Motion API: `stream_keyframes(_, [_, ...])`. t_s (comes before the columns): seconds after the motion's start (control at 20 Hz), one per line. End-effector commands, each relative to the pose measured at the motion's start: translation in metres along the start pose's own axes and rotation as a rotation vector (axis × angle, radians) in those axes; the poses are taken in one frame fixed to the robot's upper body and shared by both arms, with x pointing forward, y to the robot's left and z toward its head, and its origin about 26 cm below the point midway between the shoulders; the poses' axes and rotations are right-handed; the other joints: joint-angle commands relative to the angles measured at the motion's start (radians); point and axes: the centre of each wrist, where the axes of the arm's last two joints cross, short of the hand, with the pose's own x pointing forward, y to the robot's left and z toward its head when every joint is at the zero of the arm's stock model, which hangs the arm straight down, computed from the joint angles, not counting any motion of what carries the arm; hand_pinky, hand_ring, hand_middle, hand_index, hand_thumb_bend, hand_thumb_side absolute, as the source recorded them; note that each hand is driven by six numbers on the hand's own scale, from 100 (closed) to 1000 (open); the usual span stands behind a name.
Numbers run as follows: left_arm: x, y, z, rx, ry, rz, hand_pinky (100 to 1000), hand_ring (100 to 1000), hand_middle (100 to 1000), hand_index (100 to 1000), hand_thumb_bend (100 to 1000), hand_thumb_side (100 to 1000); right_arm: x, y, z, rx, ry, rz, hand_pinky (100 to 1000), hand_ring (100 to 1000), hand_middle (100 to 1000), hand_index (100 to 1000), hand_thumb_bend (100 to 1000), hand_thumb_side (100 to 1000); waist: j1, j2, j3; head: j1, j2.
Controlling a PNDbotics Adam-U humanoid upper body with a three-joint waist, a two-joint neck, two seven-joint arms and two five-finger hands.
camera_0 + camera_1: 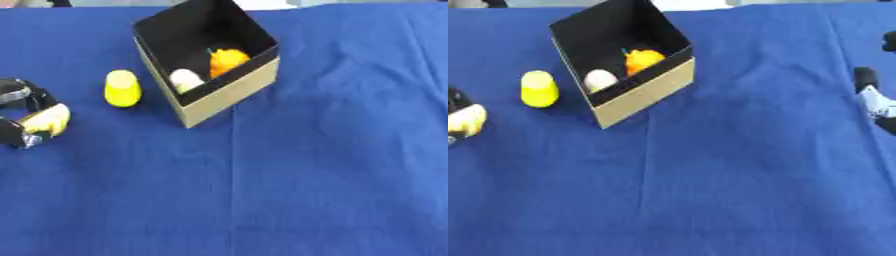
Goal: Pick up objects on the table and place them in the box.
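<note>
sitting on the blue cloth of the desk [332,175], the box [229,95] is the reference point: open top, black inside, tan cardboard outside, turned so one corner faces the camera. inside the box, a white rounded object [185,79] lies against the near wall, and an orange object [227,60] with a small green tip sits just beside it, deeper in. left of the box, near but not touching it, a yellow rounded object [122,88] stands upright on the cloth. further left of the box, at the view's left edge, the left robot hand [26,120] has black fingers curled round a pale yellow object [50,120]; what that object is cannot be made out. well to the right of the box, at the right edge of the right eye view, part of the right robot hand [877,100] shows in black and silver-white; whether its fingers are spread or curled cannot be told.
</note>
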Motion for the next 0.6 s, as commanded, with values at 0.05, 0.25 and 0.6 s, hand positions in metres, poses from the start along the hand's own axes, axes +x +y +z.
stream_keyframes(0.05, [-0.004,0.011,0.004,0.041,0.017,-0.026,750,705,641,766,100,100,0.006,-0.007,-0.004,-0.016,-0.026,0.009,733,742,584,706,311,148,-0.002,-0.018,-0.001,0.003,-0.008])
stream_keyframes(0.25, [0.000,0.020,0.011,0.093,0.010,-0.076,742,695,628,748,100,100,0.005,-0.008,-0.003,-0.017,-0.024,0.013,733,742,584,706,312,147,-0.001,-0.022,0.000,0.001,-0.004])
stream_keyframes(0.6, [0.023,0.057,0.039,0.232,-0.064,-0.169,741,685,619,741,100,100,0.004,-0.010,-0.002,-0.018,-0.024,0.027,733,742,583,705,315,146,0.004,-0.028,-0.003,-0.003,0.000])
